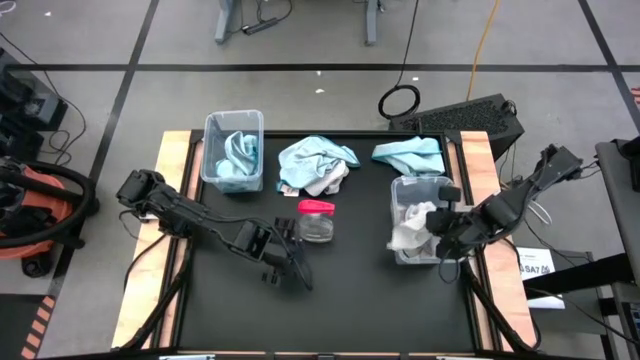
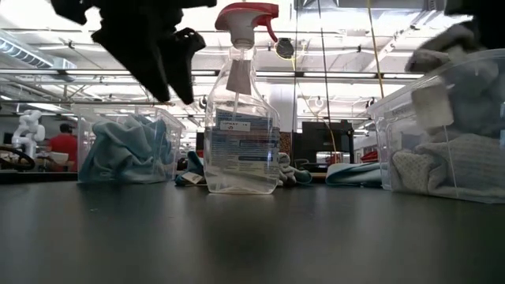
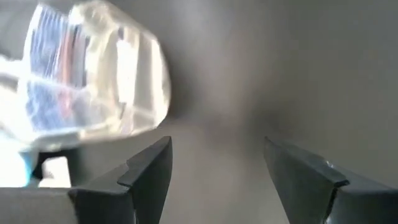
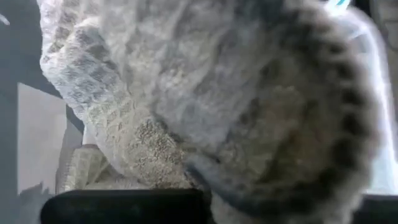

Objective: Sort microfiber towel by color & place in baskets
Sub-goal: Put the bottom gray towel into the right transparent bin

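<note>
- The black desk (image 1: 340, 290) carries two clear baskets: the left basket (image 1: 234, 150) holds a blue towel (image 1: 238, 152).
- Right tool (image 1: 437, 222), over the right basket (image 1: 422, 222), is clenched on a white towel (image 1: 408, 232).
- Left tool (image 1: 292, 262) hangs released beside the spray bottle (image 1: 316, 220).

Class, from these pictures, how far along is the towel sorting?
Done: blue towels fill the left basket, grey-white ones lie in the right basket. In hand: the right gripper, over that basket, pinches a grey-white towel. Left: the mixed pile and a blue towel on the table. The left gripper moves, open.
</note>
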